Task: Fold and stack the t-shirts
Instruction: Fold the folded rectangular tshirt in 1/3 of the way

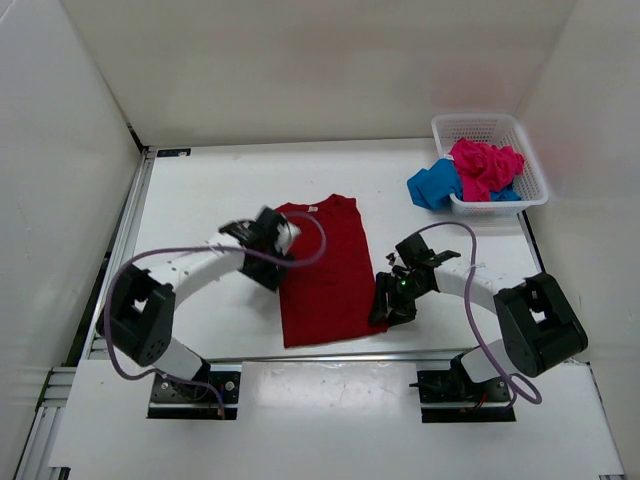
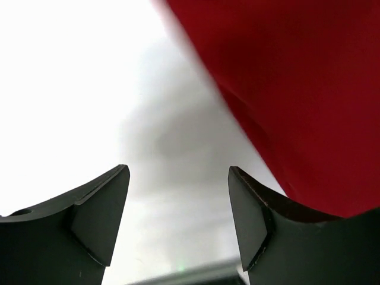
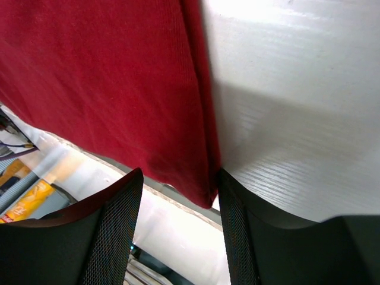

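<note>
A dark red t-shirt lies flat in a long narrow rectangle at the table's middle. My left gripper hovers at its upper left edge. In the left wrist view this gripper stands open over bare table, with the red fabric off to its right. My right gripper sits at the shirt's lower right side. In the right wrist view it is open, and the red shirt's near corner lies loose between its fingers. A pink t-shirt is bunched in the basket. A blue t-shirt spills over the basket's left side.
The white mesh basket stands at the back right corner of the white table. White walls enclose the table on three sides. The red shirt's lower hem lies close to the table's near edge.
</note>
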Tool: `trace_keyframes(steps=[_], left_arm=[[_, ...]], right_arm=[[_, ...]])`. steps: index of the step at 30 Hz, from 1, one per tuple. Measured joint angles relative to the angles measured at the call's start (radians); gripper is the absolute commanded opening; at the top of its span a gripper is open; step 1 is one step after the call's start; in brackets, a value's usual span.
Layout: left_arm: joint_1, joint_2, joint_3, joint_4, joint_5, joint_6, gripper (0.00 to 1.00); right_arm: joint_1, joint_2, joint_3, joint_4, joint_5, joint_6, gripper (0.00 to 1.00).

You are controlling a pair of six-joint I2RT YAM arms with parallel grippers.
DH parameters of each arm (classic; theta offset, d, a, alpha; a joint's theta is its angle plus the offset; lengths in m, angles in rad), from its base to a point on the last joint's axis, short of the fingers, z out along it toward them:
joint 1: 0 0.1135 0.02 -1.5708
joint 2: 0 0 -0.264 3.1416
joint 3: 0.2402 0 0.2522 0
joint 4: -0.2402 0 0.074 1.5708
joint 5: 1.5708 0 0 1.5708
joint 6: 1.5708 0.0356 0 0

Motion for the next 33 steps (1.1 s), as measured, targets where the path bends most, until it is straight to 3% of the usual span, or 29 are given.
trace_keyframes(steps=[2, 6, 10, 14, 21, 25, 30, 33], left_arm=[[0.152, 0.054, 0.126, 0.012, -0.017, -0.001, 0.77], [0.32, 0.264, 0.418, 0.076, -0.047, -0.002, 0.77], [0.361, 0.492, 0.665, 0.074, -0.058, -0.002, 0.77], [0.353, 0.666, 0.828, 0.046, 0.016, -0.002, 0.77], [0.344, 0.756, 0.876, -0.025, 0.084, -0.002, 0.78], [0.344, 0.743, 0.877, -0.023, 0.09, -0.002, 0.8], [0.344, 0.723, 0.882, -0.024, 0.08, -0.002, 0.8], [0.342, 0.724, 0.902, -0.022, 0.068, -0.002, 0.78]], right_arm=[[0.004, -0.003, -0.005, 0.011, -0.002, 0.017, 0.58], [0.014, -0.002, -0.007, 0.021, 0.0, 0.035, 0.58], [0.019, 0.001, -0.007, 0.024, 0.0, 0.052, 0.58], [0.025, 0.019, 0.006, 0.014, -0.001, 0.061, 0.58], [0.04, 0.04, 0.038, -0.021, 0.025, 0.063, 0.56], [0.052, 0.002, 0.113, -0.104, 0.177, 0.031, 0.58], [0.011, 0.072, 0.464, -0.186, 0.347, -0.048, 0.47], [-0.031, 0.229, 0.745, -0.182, 0.372, -0.105, 0.43]])
